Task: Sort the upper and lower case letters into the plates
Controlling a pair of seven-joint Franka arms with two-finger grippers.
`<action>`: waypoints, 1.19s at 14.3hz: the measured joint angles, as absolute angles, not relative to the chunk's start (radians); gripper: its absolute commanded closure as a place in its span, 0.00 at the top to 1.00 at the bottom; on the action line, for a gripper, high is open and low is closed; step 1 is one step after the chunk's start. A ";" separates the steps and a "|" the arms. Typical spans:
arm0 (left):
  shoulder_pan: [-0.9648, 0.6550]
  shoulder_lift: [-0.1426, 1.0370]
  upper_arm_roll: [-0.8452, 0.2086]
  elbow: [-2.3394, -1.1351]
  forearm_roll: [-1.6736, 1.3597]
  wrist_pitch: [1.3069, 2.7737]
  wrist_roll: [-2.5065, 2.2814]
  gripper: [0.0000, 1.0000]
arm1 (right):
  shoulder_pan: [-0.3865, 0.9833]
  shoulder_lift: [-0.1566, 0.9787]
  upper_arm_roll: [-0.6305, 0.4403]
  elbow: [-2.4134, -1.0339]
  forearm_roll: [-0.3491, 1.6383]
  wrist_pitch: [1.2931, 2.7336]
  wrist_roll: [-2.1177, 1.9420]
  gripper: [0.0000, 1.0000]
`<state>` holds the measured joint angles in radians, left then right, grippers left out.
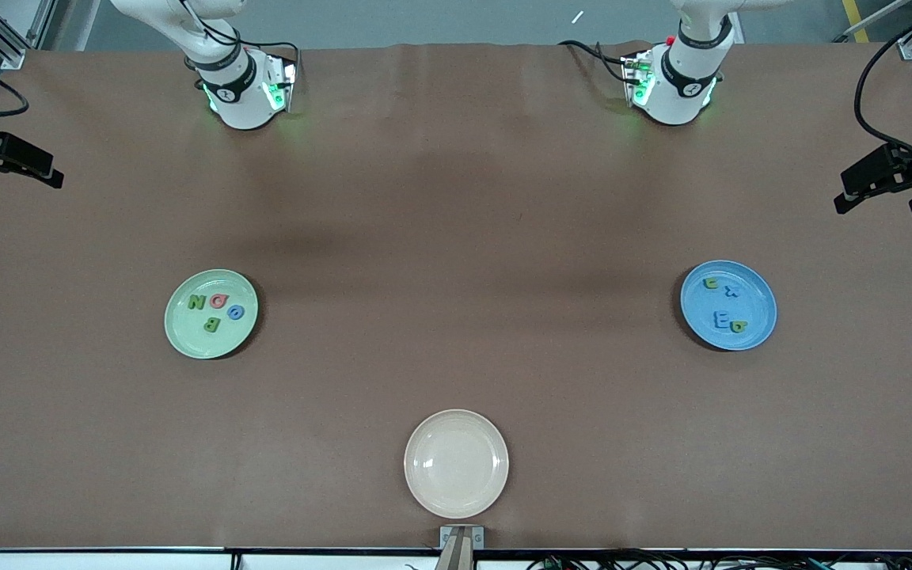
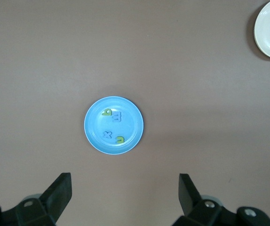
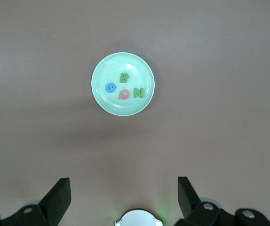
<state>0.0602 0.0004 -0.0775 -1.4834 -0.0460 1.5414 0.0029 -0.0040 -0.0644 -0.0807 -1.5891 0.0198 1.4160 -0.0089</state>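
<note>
The pale green plate (image 1: 210,342) (image 3: 102,101) lies toward the right arm's end of the table. It holds a green N (image 3: 138,92), a green B (image 3: 124,77), a red-pink D (image 3: 124,94) and a blue letter (image 3: 110,87). The blue plate (image 1: 757,289) (image 2: 93,136), toward the left arm's end, holds two green letters (image 2: 107,112) and two blue ones (image 2: 116,116). My left gripper (image 2: 124,179) hangs open and empty high over bare table beside the blue plate. My right gripper (image 3: 123,181) hangs open and empty over the table between its base and the green plate.
A cream-beige plate (image 1: 456,463) sits empty near the table's front edge, midway between the two ends. My black grippers stick in over the table at both ends (image 1: 9,158) (image 1: 895,178). The arms' bases (image 1: 246,95) (image 1: 674,83) stand along the back edge.
</note>
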 measured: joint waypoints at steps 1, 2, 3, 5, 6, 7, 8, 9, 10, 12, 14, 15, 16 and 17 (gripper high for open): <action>0.060 -0.002 -0.077 -1.483 -0.046 1.540 0.003 1.00 | -0.004 -0.069 -0.081 -1.590 0.020 1.416 -0.009 1.00; 0.060 -0.002 -0.077 -1.484 -0.046 1.539 0.003 1.00 | -0.004 -0.071 -0.081 -1.590 0.020 1.417 -0.009 1.00; 0.060 -0.001 -0.077 -1.486 -0.046 1.539 0.003 1.00 | -0.004 -0.073 -0.081 -1.590 0.020 1.420 -0.009 1.00; 0.061 -0.001 -0.077 -1.488 -0.046 1.538 0.003 1.00 | -0.004 -0.073 -0.081 -1.591 0.020 1.428 -0.009 1.00; 0.061 -0.001 -0.077 -1.489 -0.046 1.537 0.003 1.00 | -0.004 -0.073 -0.081 -1.592 0.020 1.433 -0.009 1.00; 0.061 -0.001 -0.077 -1.489 -0.046 1.537 0.003 1.00 | -0.004 -0.073 -0.081 -1.592 0.019 1.438 -0.009 1.00; 0.061 -0.001 -0.077 -1.489 -0.046 1.537 0.003 1.00 | -0.004 -0.074 -0.081 -1.592 0.019 1.441 -0.009 1.00; 0.061 -0.001 -0.077 -1.490 -0.046 1.536 0.003 1.00 | -0.004 -0.074 -0.081 -1.592 0.019 1.444 -0.009 1.00; 0.061 -0.001 -0.077 -1.490 -0.046 1.533 0.003 1.00 | -0.004 -0.075 -0.081 -1.592 0.019 1.446 -0.009 1.00; 0.061 -0.001 -0.077 -1.492 -0.046 1.523 0.003 1.00 | -0.004 -0.076 -0.081 -1.592 0.019 1.449 -0.010 1.00; 0.061 -0.001 -0.077 -1.495 -0.046 1.505 0.003 1.00 | -0.004 -0.076 -0.081 -1.592 0.019 1.454 -0.019 1.00; 0.061 0.000 -0.077 -1.495 -0.046 1.496 0.003 1.00 | -0.004 -0.076 -0.081 -1.592 0.019 1.456 -0.037 1.00; 0.061 0.000 -0.077 -1.495 -0.046 1.489 0.003 1.00 | -0.004 -0.076 -0.081 -1.592 0.019 1.459 -0.053 1.00; 0.061 0.000 -0.077 -1.495 -0.046 1.487 0.003 1.00 | -0.004 -0.076 -0.081 -1.592 0.019 1.461 -0.061 1.00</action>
